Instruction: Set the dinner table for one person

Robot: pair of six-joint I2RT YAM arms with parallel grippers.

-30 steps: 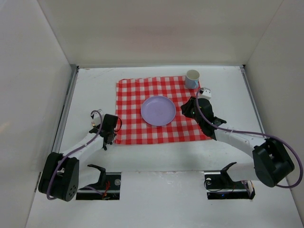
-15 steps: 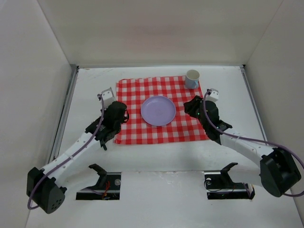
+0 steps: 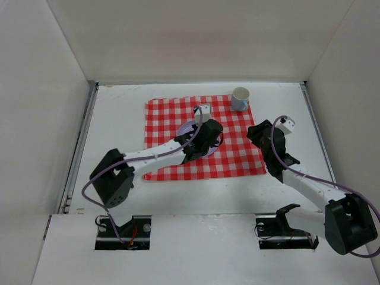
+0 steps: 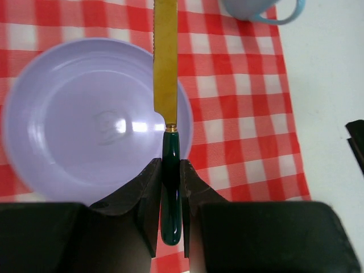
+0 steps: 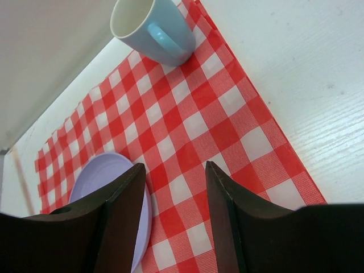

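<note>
My left gripper (image 3: 211, 141) hangs over the lilac plate (image 3: 183, 129) in the middle of the red-and-white checked cloth (image 3: 163, 116). In the left wrist view the gripper (image 4: 170, 170) is shut on the dark green handle of a knife (image 4: 165, 62); its gold blade reaches over the plate's (image 4: 74, 131) right side towards the blue cup (image 4: 256, 8). My right gripper (image 3: 258, 133) is open and empty above the cloth's right edge. Its wrist view shows open fingers (image 5: 174, 165) over cloth (image 5: 187, 114), with the cup (image 5: 151, 28) ahead and the plate (image 5: 99, 176) at left. All lies on the white dinner table (image 3: 119, 119).
The blue cup (image 3: 240, 98) stands upright on the cloth's far right corner. Upright white panels edge the tabletop on three sides. Bare white table (image 5: 296, 68) lies right of the cloth. A dark shape at the right edge of the left wrist view (image 4: 356, 142) looks like the other gripper.
My left arm has swung from the cloth's left edge to above the plate, carrying the knife. My right gripper has drawn back to the right, away from the plate.
</note>
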